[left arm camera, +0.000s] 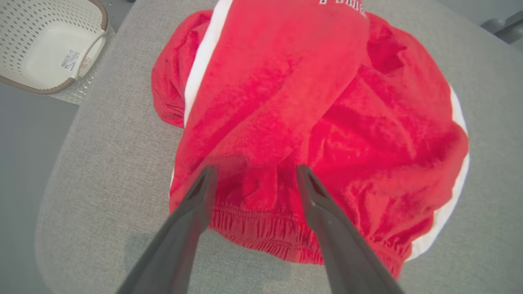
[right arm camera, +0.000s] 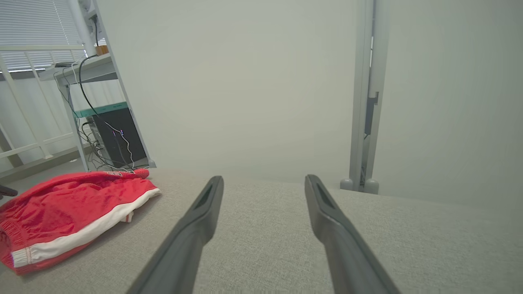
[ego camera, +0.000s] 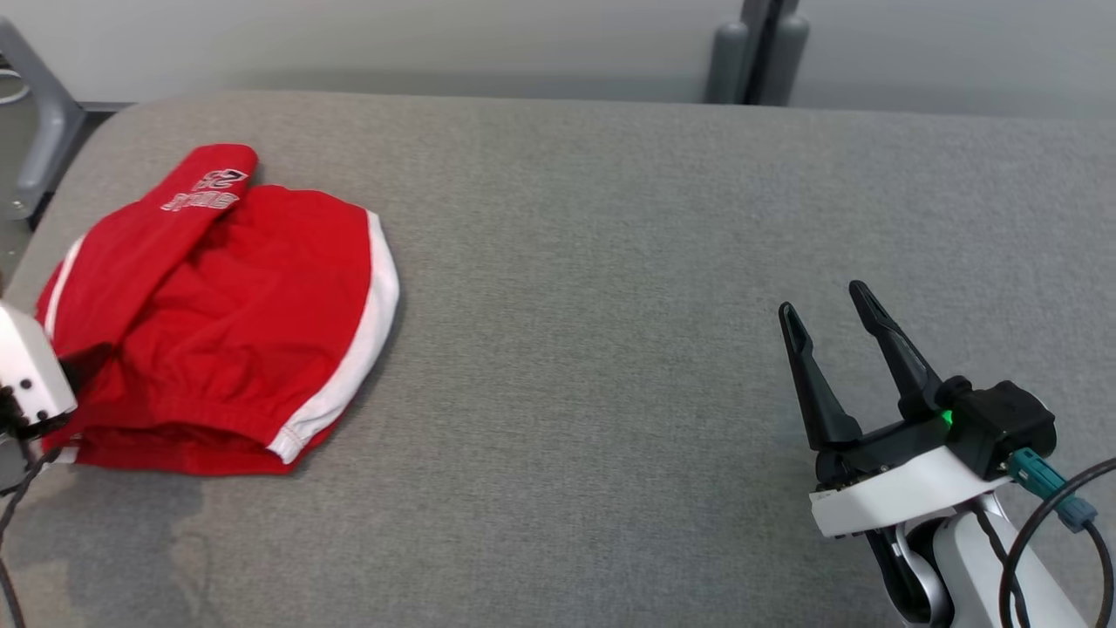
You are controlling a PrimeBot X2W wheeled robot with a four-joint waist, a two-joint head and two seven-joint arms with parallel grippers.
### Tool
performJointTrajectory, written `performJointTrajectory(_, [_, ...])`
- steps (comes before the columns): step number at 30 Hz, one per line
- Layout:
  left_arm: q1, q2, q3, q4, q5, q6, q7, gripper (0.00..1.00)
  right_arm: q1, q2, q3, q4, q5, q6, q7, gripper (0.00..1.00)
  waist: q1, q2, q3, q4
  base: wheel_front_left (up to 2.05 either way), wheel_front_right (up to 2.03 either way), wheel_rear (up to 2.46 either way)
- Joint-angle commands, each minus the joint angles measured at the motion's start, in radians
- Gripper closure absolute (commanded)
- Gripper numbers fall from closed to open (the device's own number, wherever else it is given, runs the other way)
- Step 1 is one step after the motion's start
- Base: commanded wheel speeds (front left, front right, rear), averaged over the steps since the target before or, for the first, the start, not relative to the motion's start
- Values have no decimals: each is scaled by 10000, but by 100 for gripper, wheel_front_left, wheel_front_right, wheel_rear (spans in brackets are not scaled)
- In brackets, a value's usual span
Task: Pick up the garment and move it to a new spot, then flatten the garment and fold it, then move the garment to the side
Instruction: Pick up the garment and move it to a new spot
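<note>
The garment (ego camera: 227, 314) is a pair of red shorts with white side stripes and a white logo, lying folded on the left of the grey cushioned surface (ego camera: 610, 262). In the left wrist view the garment (left arm camera: 310, 122) lies under my open left gripper (left arm camera: 255, 171), whose fingers hang over its elastic waistband with nothing between them. The left arm's white wrist housing (ego camera: 26, 366) shows at the garment's left edge. My right gripper (ego camera: 824, 301) stands open and empty at the lower right, far from the garment (right arm camera: 61, 212).
A white perforated basket (left arm camera: 49, 41) stands off the surface's corner beyond the garment. Grey frame posts (ego camera: 758, 52) rise behind the surface's far edge. A desk with cables and a computer (right arm camera: 110, 134) stands past the left end.
</note>
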Motion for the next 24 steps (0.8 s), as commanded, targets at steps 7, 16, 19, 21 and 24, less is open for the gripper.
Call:
performJointTrajectory(7, [-77,490,-219,1034,-30,78,150,0,-291,-73,51,7,39,23,-5,0,0,0,502,-646,0,0,0])
performJointTrajectory(16, [139,339,-355,2049,-219,99,504,0,-383,-110,130,83,47,23,-5,0,0,0,536,-811,0,0,0])
performJointTrajectory(19, [87,338,-385,2114,-253,82,478,14,-356,-127,130,73,35,23,-5,0,0,0,562,-818,0,0,0])
performJointTrajectory(21, [29,330,-419,2148,-285,83,449,56,-340,-140,123,71,20,23,-5,0,0,0,582,-817,0,0,0])
performJointTrajectory(24, [-61,325,-487,2168,-276,63,416,100,-302,-134,109,92,4,23,-5,0,0,0,579,-789,0,0,0])
